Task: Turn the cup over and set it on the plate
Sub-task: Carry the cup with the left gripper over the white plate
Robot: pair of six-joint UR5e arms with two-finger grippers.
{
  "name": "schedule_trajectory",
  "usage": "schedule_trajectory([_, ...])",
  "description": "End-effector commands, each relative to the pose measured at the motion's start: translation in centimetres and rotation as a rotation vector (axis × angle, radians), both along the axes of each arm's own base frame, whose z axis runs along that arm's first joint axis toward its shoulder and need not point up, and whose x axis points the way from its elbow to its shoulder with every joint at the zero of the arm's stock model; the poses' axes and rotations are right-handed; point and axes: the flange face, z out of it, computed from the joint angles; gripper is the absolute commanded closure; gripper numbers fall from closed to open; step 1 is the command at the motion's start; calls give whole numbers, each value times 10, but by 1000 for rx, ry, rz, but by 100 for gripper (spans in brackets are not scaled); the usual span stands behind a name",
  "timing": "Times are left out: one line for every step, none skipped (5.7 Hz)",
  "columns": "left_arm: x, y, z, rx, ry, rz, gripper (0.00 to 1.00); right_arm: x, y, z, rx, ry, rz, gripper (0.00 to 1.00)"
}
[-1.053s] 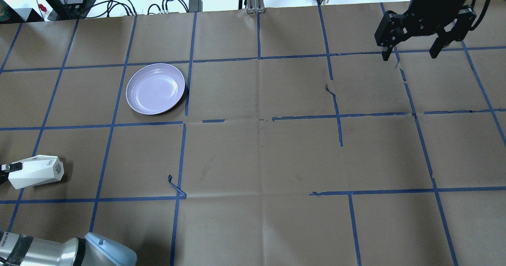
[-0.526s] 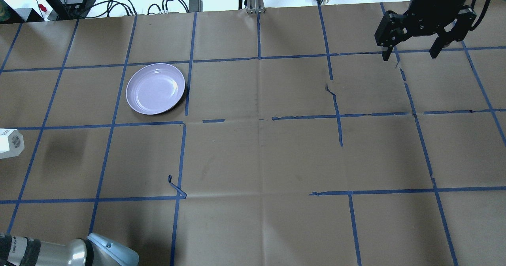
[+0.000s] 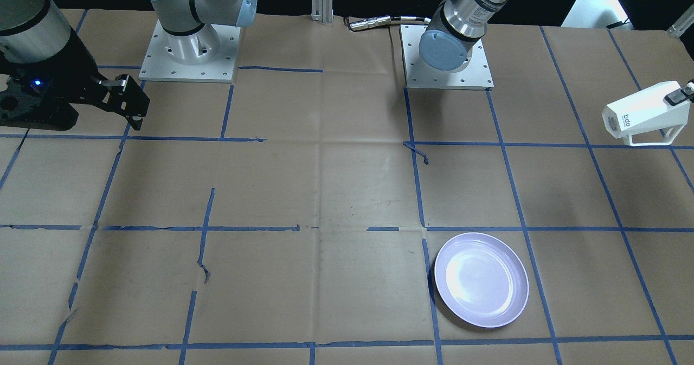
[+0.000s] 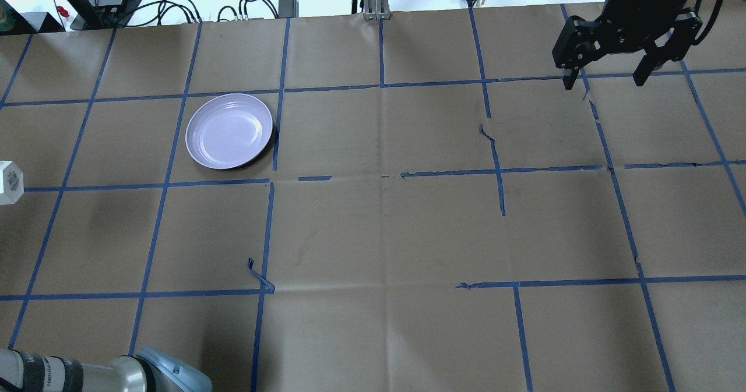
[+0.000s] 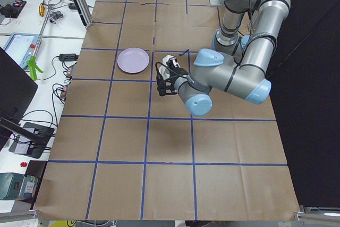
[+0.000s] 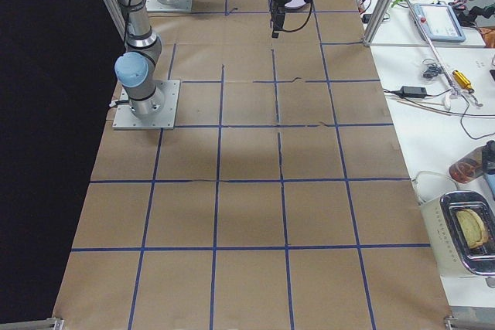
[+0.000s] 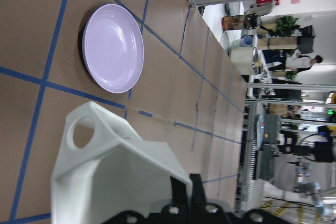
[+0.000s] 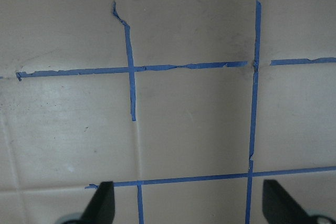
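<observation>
1. Bearings: taken from the overhead view, with 12 o'clock pointing away from the robot.
2. Location: the cup (image 3: 642, 114) is at the far 9 o'clock edge of the table (image 4: 384, 235). It appears to be held clear of the surface, lying on its side. Its printed base faces the table's middle and its handle hangs below.
3. The plate (image 4: 229, 130) sits bare at about 10 o'clock from centre, between 2 and 3 o'clock from the cup and well apart from it.
4. Left gripper (image 3: 676, 96): pinching the cup at its mouth end. A dark pad shows on the outer wall; the inner finger is hidden.
5. Right gripper (image 4: 605, 80): spread wide and holding nothing, hovering at 2 o'clock, far from both items.
6. Handling, judged:
   - The cup looks rigid, hard and matte, and fairly light. It would likely chip if knocked, not dent.
   - The flat facets suit flat pads well. Edges between facets would let it twist.
   - A hold at the mouth sits away from the cup's weight, so the base end may droop or swing during rotation.
   - The open handle is thin and angular, a poor place to grip.
7. Risk: the plate is glossy and shallow, so a cup set down hard could skid or clink. A gentle, level set-down is advised.
</observation>
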Motion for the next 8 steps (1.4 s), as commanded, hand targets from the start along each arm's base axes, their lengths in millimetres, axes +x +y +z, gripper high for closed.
schedule_trajectory([-97,-87,44,54,-372,-77,100,0,0,0,1,0,0,0])
schedule_trajectory([-170,-130,51,54,-547,-166,100,0,0,0,1,0,0,0])
schedule_trajectory([-246,-160,53,39,-707,-243,100,0,0,0,1,0,0,0])
schedule_trajectory([-317,-175,55,0,-834,-326,100,0,0,0,1,0,0,0])
schedule_trajectory([-376,-183,50,-24,-937,-393,100,0,0,0,1,0,0,0])
schedule_trajectory([-423,-194,30,-17,-1054,-452,100,0,0,0,1,0,0,0])
schedule_trajectory([-433,-204,11,-12,-1075,-473,100,0,0,0,1,0,0,0])
schedule_trajectory([-435,-218,-20,-21,-1078,-477,100,0,0,0,0,0,0,0])
